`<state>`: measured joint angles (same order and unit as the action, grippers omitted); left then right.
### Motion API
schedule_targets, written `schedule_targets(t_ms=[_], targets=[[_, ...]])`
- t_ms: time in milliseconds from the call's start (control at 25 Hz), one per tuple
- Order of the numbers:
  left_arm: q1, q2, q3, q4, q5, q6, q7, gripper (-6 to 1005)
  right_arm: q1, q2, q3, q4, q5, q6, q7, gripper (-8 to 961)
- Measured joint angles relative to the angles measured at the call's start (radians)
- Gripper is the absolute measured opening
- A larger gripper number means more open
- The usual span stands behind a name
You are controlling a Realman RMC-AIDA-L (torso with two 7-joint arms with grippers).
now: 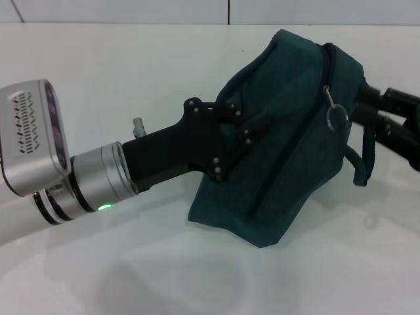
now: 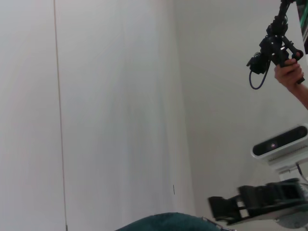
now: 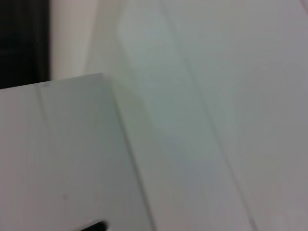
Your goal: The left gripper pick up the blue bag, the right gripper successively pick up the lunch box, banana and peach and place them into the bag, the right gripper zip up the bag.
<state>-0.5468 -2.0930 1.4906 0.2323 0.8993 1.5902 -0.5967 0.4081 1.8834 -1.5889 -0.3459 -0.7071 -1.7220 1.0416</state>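
Note:
The blue bag (image 1: 289,138) hangs lifted above the white table (image 1: 131,79), bulging and tilted, its long zipper running along the upper side with the metal ring pull (image 1: 335,117) dangling near the right end. My left gripper (image 1: 239,134) is shut on the bag's left side near a handle loop. The right gripper (image 1: 367,105) reaches in from the right against the bag's far end, its fingertips visible at the fabric's edge. A strip of the bag (image 2: 163,222) shows in the left wrist view. The lunch box, banana and peach are out of view.
One handle loop (image 1: 364,161) hangs down on the bag's right side. In the left wrist view a person's hand (image 2: 288,74) holds a black camera rig, and the robot's right wrist camera (image 2: 281,142) shows. The right wrist view shows mostly white surfaces.

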Motion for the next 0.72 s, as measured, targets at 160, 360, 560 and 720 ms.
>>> schedule_targets(t_ms=[160,360,560,720], targets=[[0.004,0.0,0.0,0.008,0.0,-0.001,0.0,101,0.001,-0.01,0.0,-0.036,-0.038,0.002,0.017,368],[0.007,0.001,0.001,0.008,0.0,-0.001,0.0,101,0.002,-0.013,0.014,-0.04,-0.039,0.02,0.034,367],[0.007,0.0,0.003,0.007,0.003,-0.001,0.0,101,-0.011,-0.011,0.068,-0.04,-0.04,0.06,0.039,370],[0.003,-0.001,0.004,0.008,0.005,-0.001,0.0,100,-0.005,-0.012,0.075,-0.042,-0.046,0.116,0.06,376]])
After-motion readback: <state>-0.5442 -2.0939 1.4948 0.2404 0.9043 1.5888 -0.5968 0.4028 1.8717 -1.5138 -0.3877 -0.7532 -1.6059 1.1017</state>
